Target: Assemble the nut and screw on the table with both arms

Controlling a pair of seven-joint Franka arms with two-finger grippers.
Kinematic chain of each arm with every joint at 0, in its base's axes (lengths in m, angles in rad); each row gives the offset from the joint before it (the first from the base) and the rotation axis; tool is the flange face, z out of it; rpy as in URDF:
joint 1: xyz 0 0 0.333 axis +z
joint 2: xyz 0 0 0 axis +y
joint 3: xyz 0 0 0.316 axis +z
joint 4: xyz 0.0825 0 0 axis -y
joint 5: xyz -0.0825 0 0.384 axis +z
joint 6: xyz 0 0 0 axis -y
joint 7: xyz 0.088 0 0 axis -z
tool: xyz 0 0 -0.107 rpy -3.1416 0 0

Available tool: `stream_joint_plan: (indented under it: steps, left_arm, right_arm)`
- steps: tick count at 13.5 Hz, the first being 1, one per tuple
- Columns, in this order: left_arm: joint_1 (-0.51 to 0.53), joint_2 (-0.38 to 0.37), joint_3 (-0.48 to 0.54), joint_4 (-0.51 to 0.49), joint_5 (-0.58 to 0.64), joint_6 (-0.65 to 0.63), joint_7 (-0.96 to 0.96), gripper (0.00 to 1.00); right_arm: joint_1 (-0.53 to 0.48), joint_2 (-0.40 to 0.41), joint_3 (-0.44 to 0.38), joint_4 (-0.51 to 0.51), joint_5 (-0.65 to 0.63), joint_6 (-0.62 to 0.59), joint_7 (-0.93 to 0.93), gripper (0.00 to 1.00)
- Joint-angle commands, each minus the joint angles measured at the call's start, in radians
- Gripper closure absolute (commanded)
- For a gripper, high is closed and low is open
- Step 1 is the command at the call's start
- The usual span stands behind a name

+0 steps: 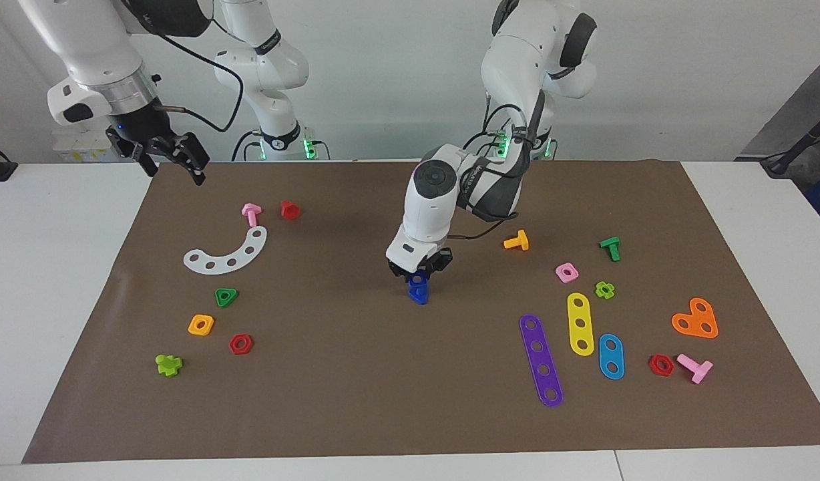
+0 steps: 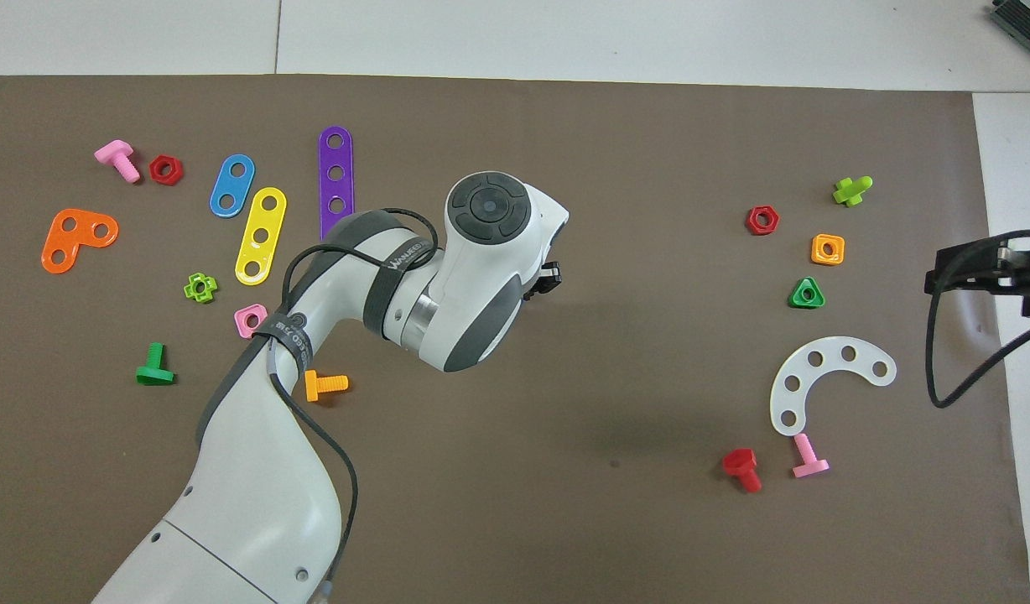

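My left gripper point(image 1: 419, 272) reaches down to the middle of the brown mat point(image 1: 356, 401), its fingers closed around the top of a dark blue piece with a round hole, the nut point(image 1: 418, 290), which is held above the mat. I cannot make out the screw apart from the nut. No other dark blue bolt shows. In the overhead view the left arm point(image 2: 481, 277) hides its gripper and the blue piece. My right gripper point(image 1: 176, 159) hangs open and empty, raised over the mat's edge at the right arm's end, and also shows in the overhead view point(image 2: 980, 273).
A pink bolt point(image 1: 251, 214), a red bolt point(image 1: 290, 210) and a white arc strip point(image 1: 226, 254) lie toward the right arm's end. An orange bolt point(image 1: 517, 241), a pink nut point(image 1: 567, 272) and a purple strip point(image 1: 541, 361) lie toward the left arm's end.
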Motion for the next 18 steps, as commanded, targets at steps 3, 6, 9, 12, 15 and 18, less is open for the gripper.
stream_joint_plan:
  steps: [3, 6, 9, 12, 15, 18]
  left_arm:
    - [-0.016, 0.053, 0.021, 0.082, 0.021, -0.059, -0.029, 0.96]
    - [-0.006, 0.056, 0.022, 0.084, 0.021, -0.059, -0.030, 0.96]
    - [-0.001, 0.072, 0.022, 0.137, 0.019, -0.088, -0.033, 0.96]
    - [-0.001, 0.077, 0.021, 0.157, 0.019, -0.115, -0.041, 0.97]
    - [-0.001, 0.076, 0.021, 0.147, 0.022, -0.102, -0.039, 0.98]
    - [0.005, 0.071, 0.022, 0.122, 0.027, -0.064, -0.036, 0.98]
  right_arm:
    - [0.001, -0.016, -0.005, -0.011, 0.020, -0.009, -0.027, 0.00]
    - [0.001, -0.016, -0.005, -0.011, 0.020, -0.009, -0.027, 0.00]
    - [0.001, -0.016, -0.005, -0.011, 0.020, -0.009, -0.027, 0.00]
    - [0.001, -0.016, -0.005, -0.011, 0.020, -0.009, -0.027, 0.00]
    - [0.001, -0.016, -0.005, -0.011, 0.020, -0.009, -0.027, 0.00]
    - [0.001, -0.016, -0.005, -0.011, 0.020, -0.009, -0.027, 0.00]
